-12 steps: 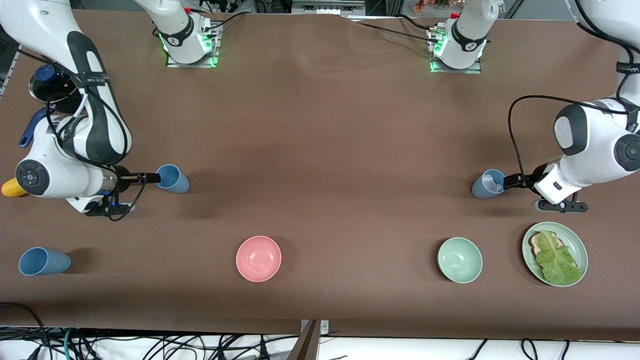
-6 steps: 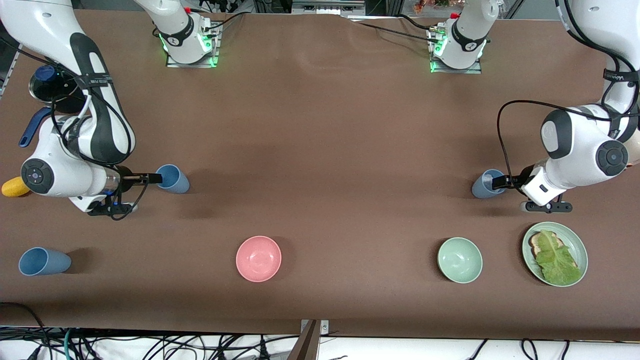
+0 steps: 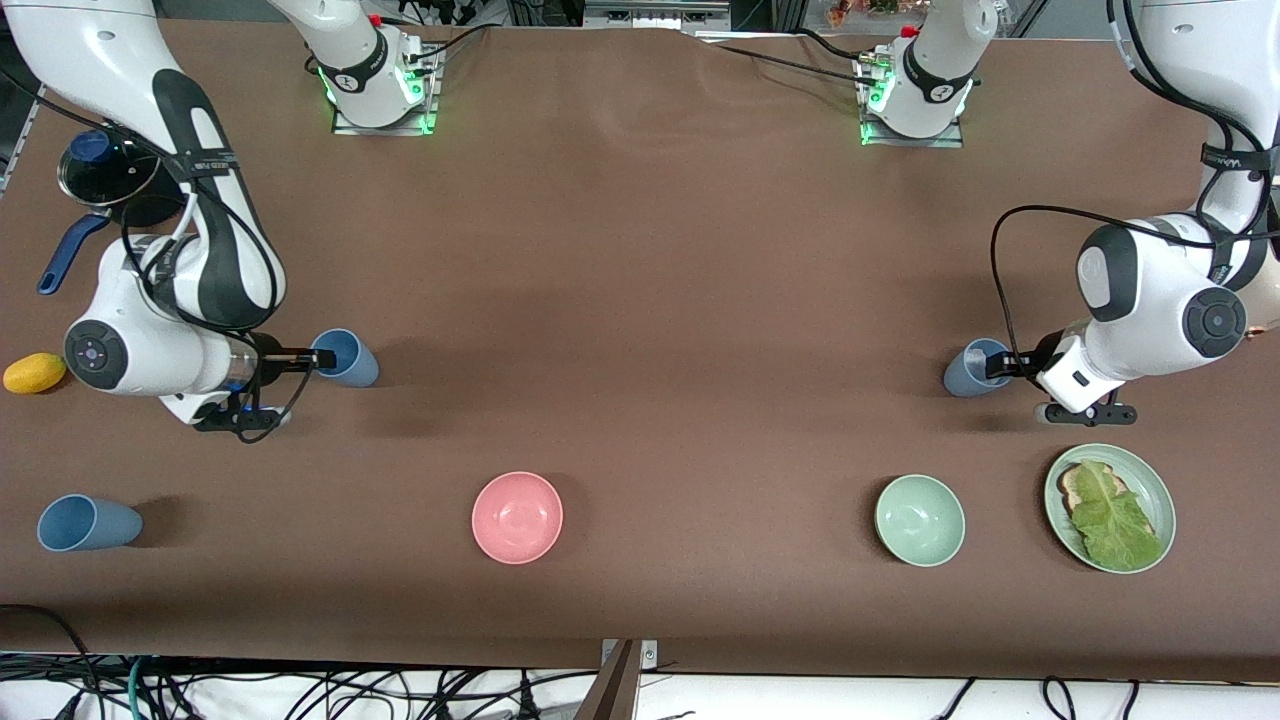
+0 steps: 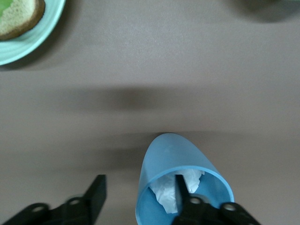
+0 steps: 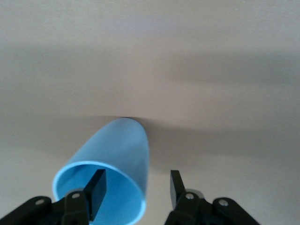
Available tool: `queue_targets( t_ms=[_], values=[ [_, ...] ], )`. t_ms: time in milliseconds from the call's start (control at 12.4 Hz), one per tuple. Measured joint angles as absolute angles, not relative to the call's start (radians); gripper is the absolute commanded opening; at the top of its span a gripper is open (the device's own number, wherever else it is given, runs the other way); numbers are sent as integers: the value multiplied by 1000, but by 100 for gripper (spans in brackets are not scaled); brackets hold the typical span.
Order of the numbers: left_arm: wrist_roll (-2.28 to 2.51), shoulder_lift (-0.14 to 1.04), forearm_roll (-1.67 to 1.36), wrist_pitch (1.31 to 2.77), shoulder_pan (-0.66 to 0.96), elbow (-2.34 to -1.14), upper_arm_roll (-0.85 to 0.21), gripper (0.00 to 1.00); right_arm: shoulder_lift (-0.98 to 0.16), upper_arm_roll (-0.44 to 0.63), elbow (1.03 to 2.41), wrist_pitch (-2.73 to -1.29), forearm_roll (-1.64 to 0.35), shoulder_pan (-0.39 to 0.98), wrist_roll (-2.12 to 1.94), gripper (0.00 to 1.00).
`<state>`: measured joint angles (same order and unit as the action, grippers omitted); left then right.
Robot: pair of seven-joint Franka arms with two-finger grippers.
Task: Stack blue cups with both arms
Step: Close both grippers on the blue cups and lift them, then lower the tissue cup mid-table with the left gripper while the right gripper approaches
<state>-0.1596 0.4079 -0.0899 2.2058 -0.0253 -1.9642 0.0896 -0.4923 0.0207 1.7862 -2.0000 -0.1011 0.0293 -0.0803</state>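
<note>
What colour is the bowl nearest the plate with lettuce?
Pale mint green bowl; clearest in the front view.

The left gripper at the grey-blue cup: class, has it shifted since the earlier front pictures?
Yes. The left gripper has slid further over the grey-blue cup, toward the right arm's end, judged against the green plate.

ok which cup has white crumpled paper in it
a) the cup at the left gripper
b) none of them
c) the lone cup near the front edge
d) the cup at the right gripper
a: the left wrist view shows white paper inside the cup that the left gripper straddles with one finger inside the rim and one outside.
</note>
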Motion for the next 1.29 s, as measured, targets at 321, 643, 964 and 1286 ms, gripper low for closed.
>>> queue_targets(
  t_ms=[321, 643, 964, 1286],
  values=[
    [-131, 413, -91, 2195, -23, -1961, 83, 0, -492, 22, 1787, -2001, -102, 32, -76, 34],
    [-36, 412, -95, 2152, -21, -1900, 33, 0, -493, 26, 1788, -2002, -102, 28, -76, 32],
    [161, 408, -99, 2009, -13, -1765, -151, 0, -493, 27, 1788, -2002, -102, 25, -76, 32],
    [442, 422, -107, 2004, 44, -1741, -337, 0, -493, 27, 1789, -2002, -102, 25, -76, 15]
  ],
)
